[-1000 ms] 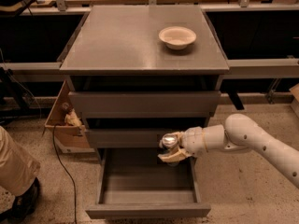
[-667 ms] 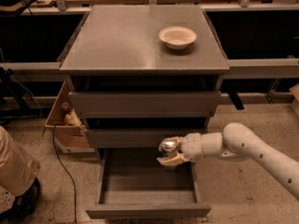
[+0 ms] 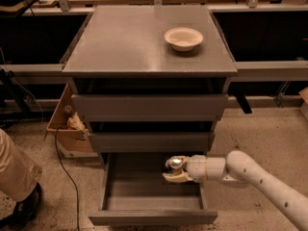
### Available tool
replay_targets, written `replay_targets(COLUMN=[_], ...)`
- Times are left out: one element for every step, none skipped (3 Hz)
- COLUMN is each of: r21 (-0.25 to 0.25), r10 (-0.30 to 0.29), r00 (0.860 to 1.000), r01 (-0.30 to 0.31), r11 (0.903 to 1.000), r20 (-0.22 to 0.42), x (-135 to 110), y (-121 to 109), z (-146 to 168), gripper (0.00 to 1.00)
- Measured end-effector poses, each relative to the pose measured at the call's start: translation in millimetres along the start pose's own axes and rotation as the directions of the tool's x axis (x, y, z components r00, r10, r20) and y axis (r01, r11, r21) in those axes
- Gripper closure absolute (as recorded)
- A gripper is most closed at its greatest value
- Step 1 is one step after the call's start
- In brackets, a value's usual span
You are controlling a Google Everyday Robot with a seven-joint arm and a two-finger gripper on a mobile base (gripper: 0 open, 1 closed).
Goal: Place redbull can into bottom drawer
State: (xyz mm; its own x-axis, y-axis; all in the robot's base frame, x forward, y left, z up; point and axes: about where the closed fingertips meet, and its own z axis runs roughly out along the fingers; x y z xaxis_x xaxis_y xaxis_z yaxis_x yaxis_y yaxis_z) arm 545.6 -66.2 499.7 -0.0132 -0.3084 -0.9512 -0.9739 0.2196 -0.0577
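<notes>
The bottom drawer point(image 3: 120, 203) of the grey cabinet stands pulled open, a wide shallow grey tray. My gripper point(image 3: 175, 171) reaches in from the right on a white arm and hangs over the right part of the drawer's inside. It is shut on the redbull can point(image 3: 176, 163), of which only the silver top shows between the cream fingers point(image 3: 176, 177). The can's body is hidden by the gripper.
A cream bowl point(image 3: 183, 38) sits on the cabinet top point(image 3: 125, 42). The two upper drawers point(image 3: 149, 107) are closed. A cardboard box point(image 3: 67, 126) and a black cable lie on the floor at the left. A person's leg and shoe point(image 3: 17, 186) are at the lower left.
My gripper with the can has moved down, from level with the middle drawer's front to inside the open bottom drawer.
</notes>
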Motion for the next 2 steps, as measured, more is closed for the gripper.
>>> replay_targets(r21=[0.022, 0.04], r10=[0.027, 0.059], r00=[1.0, 0.998], r01=[-0.027, -0.06], r11=[0.9994, 0.9974], r20=[0.01, 0.026], x=[41.1, 84.0], y=[-0.1, 3.1], z=[9.9, 19.0], gripper=[1.0, 1.0])
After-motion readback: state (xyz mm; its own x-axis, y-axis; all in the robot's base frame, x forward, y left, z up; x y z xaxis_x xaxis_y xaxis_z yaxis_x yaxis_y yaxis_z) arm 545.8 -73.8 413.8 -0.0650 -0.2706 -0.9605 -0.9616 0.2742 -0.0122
